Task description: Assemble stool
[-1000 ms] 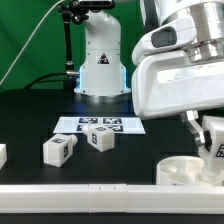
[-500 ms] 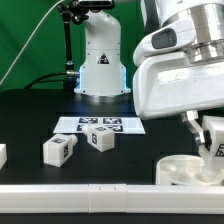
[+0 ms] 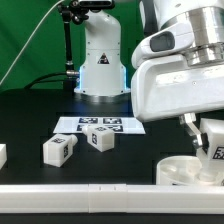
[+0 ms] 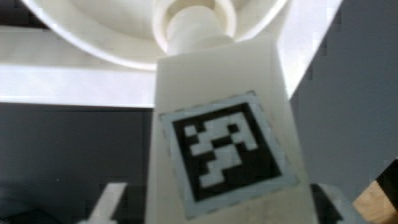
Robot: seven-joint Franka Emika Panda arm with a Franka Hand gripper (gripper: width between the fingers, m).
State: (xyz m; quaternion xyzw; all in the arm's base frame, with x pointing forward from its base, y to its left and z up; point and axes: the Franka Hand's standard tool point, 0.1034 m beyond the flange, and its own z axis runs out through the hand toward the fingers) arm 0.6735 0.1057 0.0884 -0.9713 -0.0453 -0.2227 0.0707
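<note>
While my gripper (image 4: 217, 206) clamps one leg, the lot stands as follows, largest first.

1. Table (image 3: 30, 125): black top, carrying all the items below.
2. My arm (image 3: 180, 60): white casing filling the upper part of the exterior view's right and reaching down over the seat.
3. Arm base (image 3: 100, 62): white pedestal at the back of the table, behind the marker board.
4. White bar (image 3: 80, 195): long, running along the table's front edge.
5. Seat (image 3: 184, 172): white round disc, lying flat at the front on the exterior view's right, just behind the bar and directly under my hand.
6. Marker board (image 3: 102, 123): thin, flat and white with printed tags, lying mid-table.
7. Held leg (image 3: 213, 150): white and chunky, with a square tag facing the wrist camera. My fingers (image 4: 107, 203) are closed narrowly on its two sides. It hangs over the seat, and in the wrist view its rounded far end meets the disc; I cannot tell whether it is seated.
8. Nearer loose leg (image 3: 59, 150): tagged, resting on the table on the exterior view's left, well apart from the seat.
9. Farther loose leg (image 3: 100, 138): tagged, just beside item 8, at the marker board's front edge.
10. White piece (image 3: 2, 155): cut off by the exterior view's left border, kind unclear.
</note>
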